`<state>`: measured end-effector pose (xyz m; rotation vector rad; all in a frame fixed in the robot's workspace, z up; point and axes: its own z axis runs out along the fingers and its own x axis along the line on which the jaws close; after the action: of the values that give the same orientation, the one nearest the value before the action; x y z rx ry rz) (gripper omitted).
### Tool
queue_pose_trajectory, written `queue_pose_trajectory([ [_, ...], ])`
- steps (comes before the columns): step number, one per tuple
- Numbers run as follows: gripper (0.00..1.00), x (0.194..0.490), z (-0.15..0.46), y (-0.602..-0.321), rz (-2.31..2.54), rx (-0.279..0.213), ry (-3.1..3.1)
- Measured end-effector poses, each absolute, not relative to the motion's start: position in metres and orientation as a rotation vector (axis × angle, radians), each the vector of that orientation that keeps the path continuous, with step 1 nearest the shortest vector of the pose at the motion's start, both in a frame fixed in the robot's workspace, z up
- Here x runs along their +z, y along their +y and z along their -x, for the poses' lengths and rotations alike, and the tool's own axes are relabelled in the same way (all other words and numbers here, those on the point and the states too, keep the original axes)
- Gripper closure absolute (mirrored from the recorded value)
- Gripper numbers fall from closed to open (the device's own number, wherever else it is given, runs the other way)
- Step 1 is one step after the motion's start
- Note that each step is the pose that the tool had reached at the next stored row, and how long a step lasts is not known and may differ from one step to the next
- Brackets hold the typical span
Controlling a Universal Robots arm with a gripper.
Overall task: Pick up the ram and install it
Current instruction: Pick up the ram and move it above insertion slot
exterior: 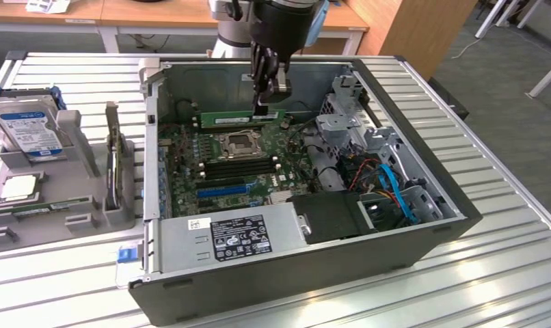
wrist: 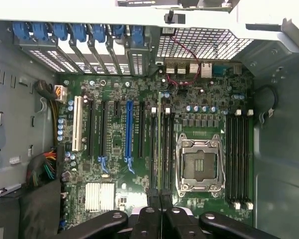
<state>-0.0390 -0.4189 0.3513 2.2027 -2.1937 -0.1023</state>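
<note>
The ram [exterior: 242, 119], a long thin green board with a white sticker, hangs level inside the open computer case [exterior: 439, 198], just above the motherboard [exterior: 285, 154]. My gripper [exterior: 268, 108] reaches down from above and is shut on the ram's upper edge near one end. In the wrist view the ram [wrist: 160, 144] appears edge-on as a thin strip running out from my gripper [wrist: 159, 211]. It lies over the black memory slots [wrist: 165, 149] beside the empty processor socket [wrist: 199, 167]. Whether its lower edge touches a slot I cannot tell.
A grey holder [exterior: 75, 219] on the exterior view's left carries a silver hard drive with a blue label [exterior: 29, 130] and a square processor chip [exterior: 20, 188]. Inside the case are the power supply [exterior: 234, 236], blue and orange cables [exterior: 394, 191] and a drive cage [exterior: 348, 123].
</note>
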Motion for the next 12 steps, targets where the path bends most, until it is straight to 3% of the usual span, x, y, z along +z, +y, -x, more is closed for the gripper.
queue_pose_trajectory([
  [12, 0.88, 0.3453, 0.0390, -0.4189, -2.203, -0.103, -2.194],
])
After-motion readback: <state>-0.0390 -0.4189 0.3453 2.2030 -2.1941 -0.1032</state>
